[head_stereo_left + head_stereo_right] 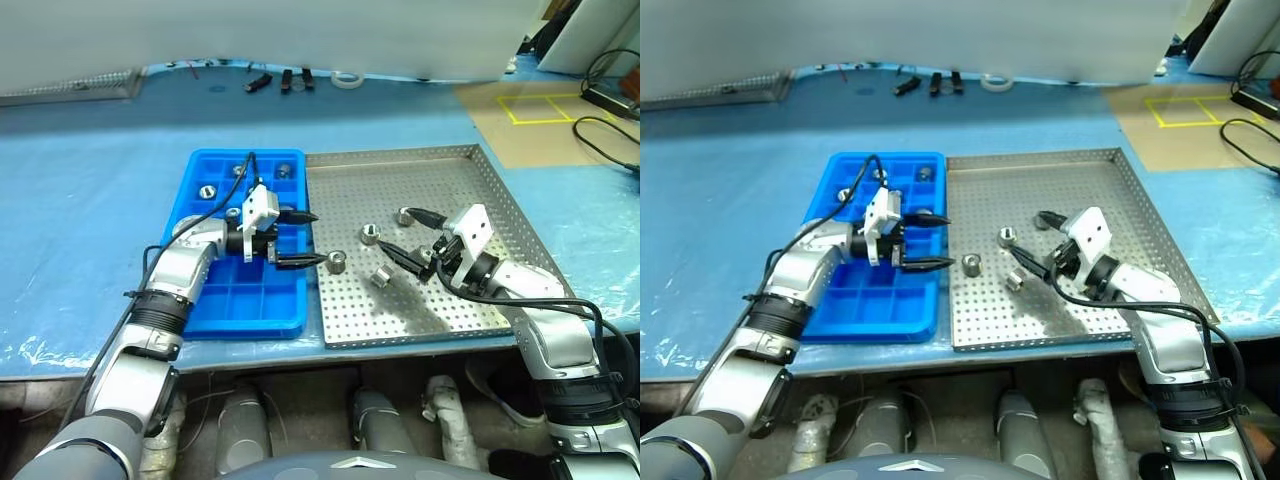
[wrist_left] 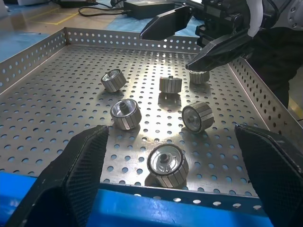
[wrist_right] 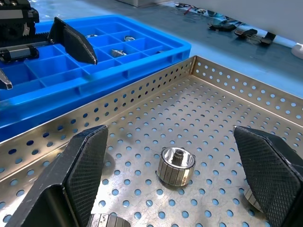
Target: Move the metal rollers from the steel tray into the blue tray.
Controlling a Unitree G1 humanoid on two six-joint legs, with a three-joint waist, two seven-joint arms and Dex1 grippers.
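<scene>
Inside, steel tray (image 1: 455, 185) and blue tray (image 1: 215, 165) hold rollers (image 1: 336, 262).

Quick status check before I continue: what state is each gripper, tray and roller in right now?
left gripper: open, empty, over the seam between the trays.
right gripper: open, empty, low over the steel tray.
steel tray: flat on the table, six metal rollers loose on its floor, none gripped.
blue tray: flat beside the steel tray, a few rollers already in its far compartments, near compartments empty.
</scene>
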